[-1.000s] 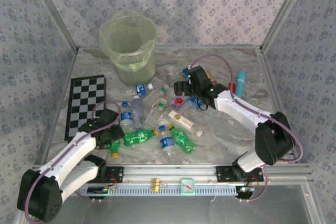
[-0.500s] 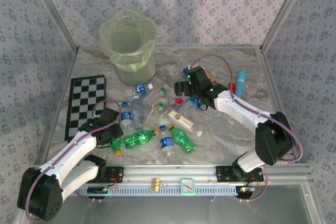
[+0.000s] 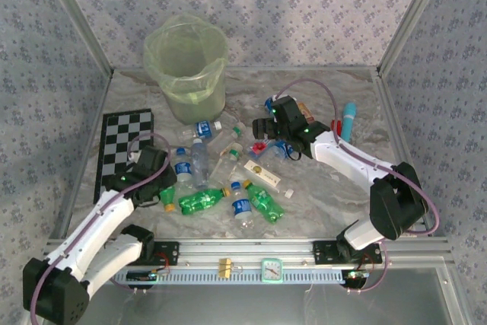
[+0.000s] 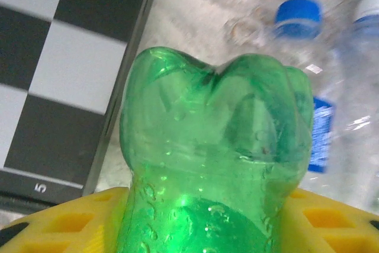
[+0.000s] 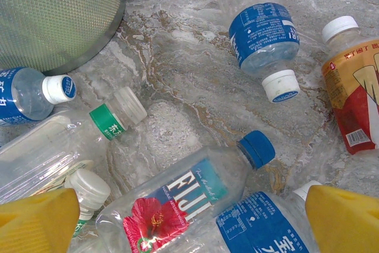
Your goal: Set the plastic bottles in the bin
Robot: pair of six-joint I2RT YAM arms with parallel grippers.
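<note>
Left hand (image 3: 158, 188) closed around a green bottle (image 4: 216, 164), well apart from the bin (image 3: 186, 74) on its near side. Right hand (image 3: 264, 144) spread wide above loose bottles (image 5: 177, 199) lying near the bin. The smooth bottle may slip out while carried to the bin.

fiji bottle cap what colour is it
Blue. The Fiji bottle cap shows best in the right wrist view.
</note>
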